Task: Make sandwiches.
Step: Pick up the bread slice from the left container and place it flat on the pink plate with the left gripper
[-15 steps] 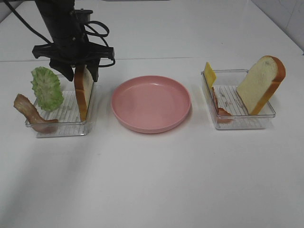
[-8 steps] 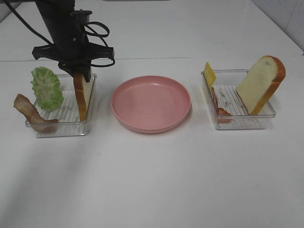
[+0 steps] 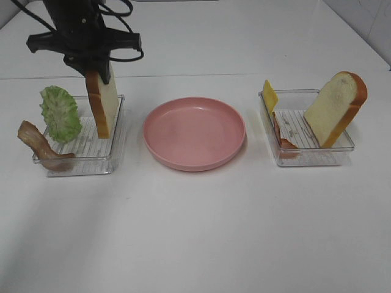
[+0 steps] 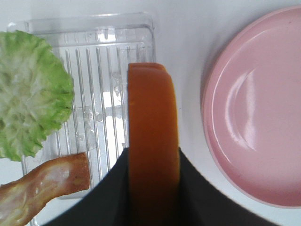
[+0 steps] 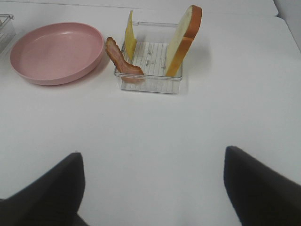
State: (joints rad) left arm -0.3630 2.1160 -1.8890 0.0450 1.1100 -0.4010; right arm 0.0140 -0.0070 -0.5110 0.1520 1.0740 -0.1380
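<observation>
At upper left of the exterior view, a thick white toy bread slice with orange-brown crust hangs upright on edge from the black left gripper. The gripper's fingers press against the slice's two faces near the top crust, and the wrist view confirms the pinch. The lower edge appears to hang clear of the ribbed floor of the clear plastic left tray. This tray also holds a ruffled green lettuce leaf and a reddish-brown bacon strip.

Step in hand, as judged: transfer of the base slice. The round pink plate at centre frame carries nothing yet. The next move calls for travel rightward over the tray wall, then tilting the slice flat onto the plate before release.

At right, a second bread slice, a yellow cheese slice and a second bacon strip stand in the clear right tray. The right gripper is spread and holds nothing.
</observation>
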